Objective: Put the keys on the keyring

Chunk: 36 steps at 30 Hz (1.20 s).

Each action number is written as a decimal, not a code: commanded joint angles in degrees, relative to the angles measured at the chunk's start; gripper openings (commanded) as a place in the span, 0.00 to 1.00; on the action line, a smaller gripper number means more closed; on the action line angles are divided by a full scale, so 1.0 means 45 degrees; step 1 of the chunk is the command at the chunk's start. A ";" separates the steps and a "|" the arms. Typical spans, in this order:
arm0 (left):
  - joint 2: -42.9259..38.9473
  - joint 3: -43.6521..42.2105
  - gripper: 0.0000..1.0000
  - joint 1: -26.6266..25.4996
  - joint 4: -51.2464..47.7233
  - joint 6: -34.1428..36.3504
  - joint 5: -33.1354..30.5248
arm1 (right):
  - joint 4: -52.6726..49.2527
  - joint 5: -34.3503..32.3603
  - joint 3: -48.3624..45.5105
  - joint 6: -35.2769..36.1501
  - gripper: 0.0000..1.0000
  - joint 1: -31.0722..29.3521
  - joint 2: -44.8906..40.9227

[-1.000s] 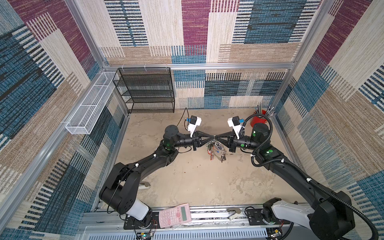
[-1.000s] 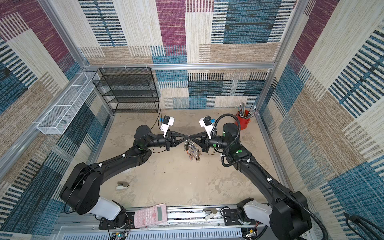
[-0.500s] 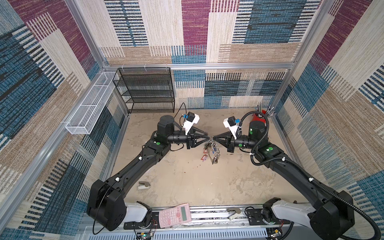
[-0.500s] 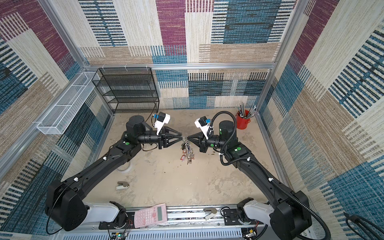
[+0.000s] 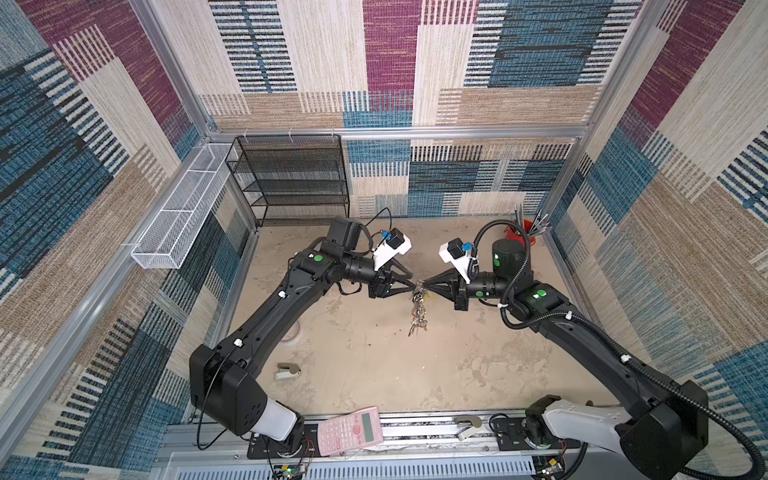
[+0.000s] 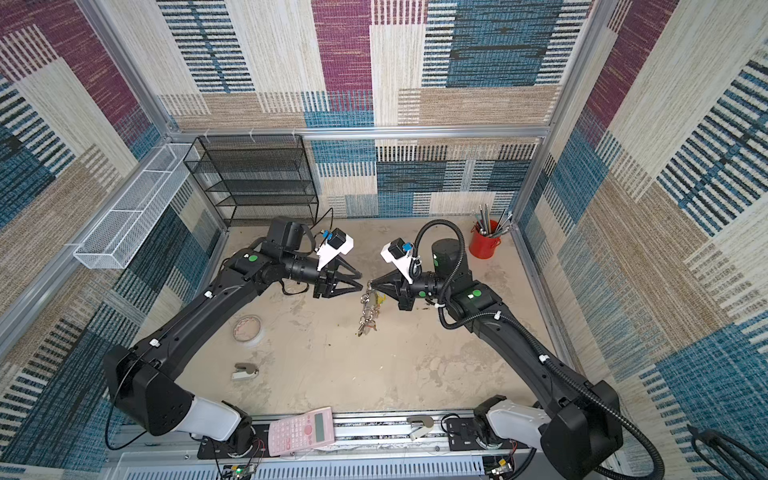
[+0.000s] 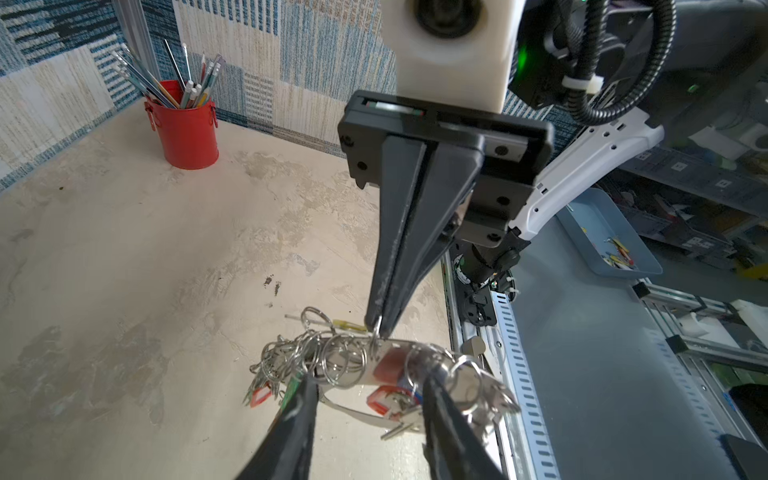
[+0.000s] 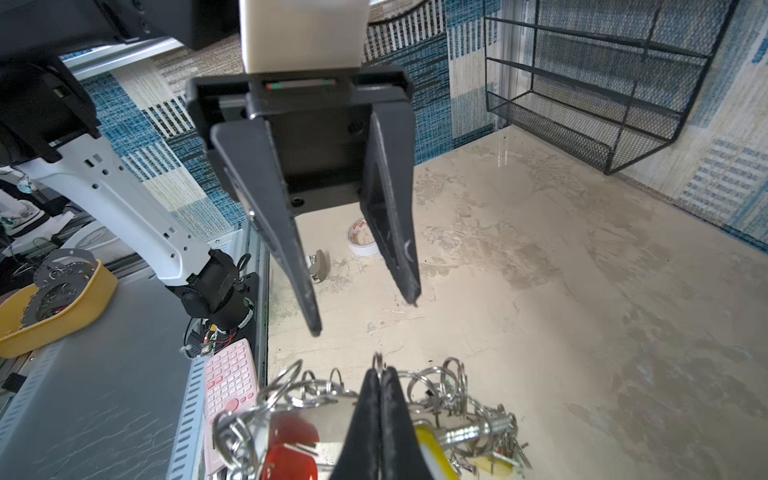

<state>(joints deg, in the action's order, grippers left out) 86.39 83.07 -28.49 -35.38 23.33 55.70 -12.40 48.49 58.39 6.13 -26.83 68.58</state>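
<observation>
Above the table centre, right gripper is clenched, its tips pinching a small silver ring at the top of the keyring. The whole bunch dangles from that pinch. Can't tell if its low end touches the table.

The keys show by their yellow tag, tucked in among the rings right beside the right fingertips and hanging with the bunch.

Left gripper faces it tip to tip with jaws apart, holding nothing. It sits just short of the bunch and looks not touching.

Progress: likely near the end, since the yellow-tagged set seems to ride with the grey ring and no loose keys lie on the table. Whether its small ring is truly threaded on is hidden in the clutter. What's left, probably: confirm it hangs there, then lower the bunch and let go.
</observation>
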 commanded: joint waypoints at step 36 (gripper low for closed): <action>0.0633 0.0506 0.00 -0.0641 -0.0429 0.0214 0.0041 | 0.0834 0.0247 0.0068 -0.0291 0.00 -0.0112 0.0065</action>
<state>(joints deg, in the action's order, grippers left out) 89.93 86.19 -31.27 -40.58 26.50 54.04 -14.15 49.84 58.52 6.44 -27.20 69.21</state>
